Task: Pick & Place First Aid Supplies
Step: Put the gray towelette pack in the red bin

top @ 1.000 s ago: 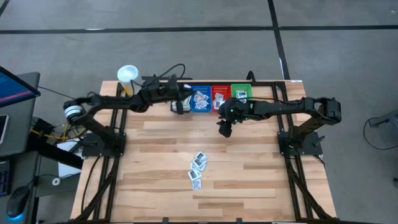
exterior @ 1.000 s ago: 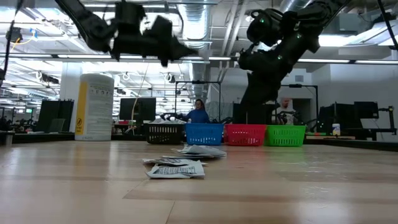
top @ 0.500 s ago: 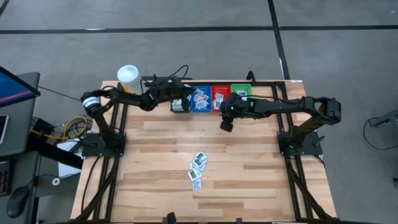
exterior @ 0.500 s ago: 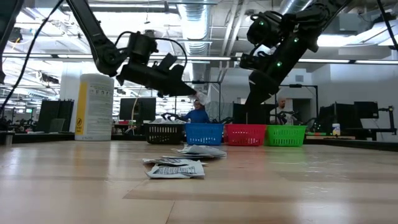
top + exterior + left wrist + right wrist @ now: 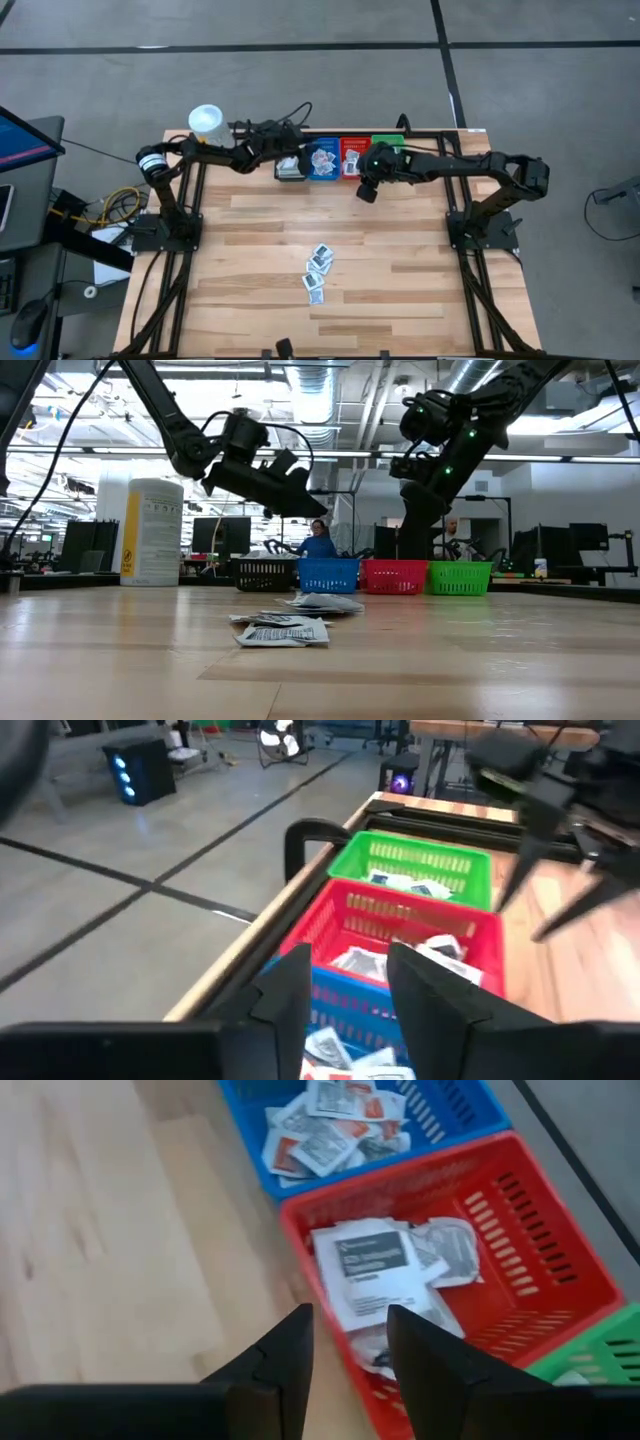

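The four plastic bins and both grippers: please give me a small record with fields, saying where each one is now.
bins: black plastic bin, blue plastic bin, red plastic bin, green plastic bin, in one row at the table's far edge
left gripper: open, empty, over the black and blue bins
right gripper: open, empty, over the red bin
loose white flat packets: mid-table

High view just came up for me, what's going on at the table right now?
Both arms are up at the far row of bins. The left gripper hangs open over the black and blue bins; the right gripper hangs open and empty at the red bin, which already holds packets. The blue bin and green bin hold some too. A small pile of packets waits mid-table.
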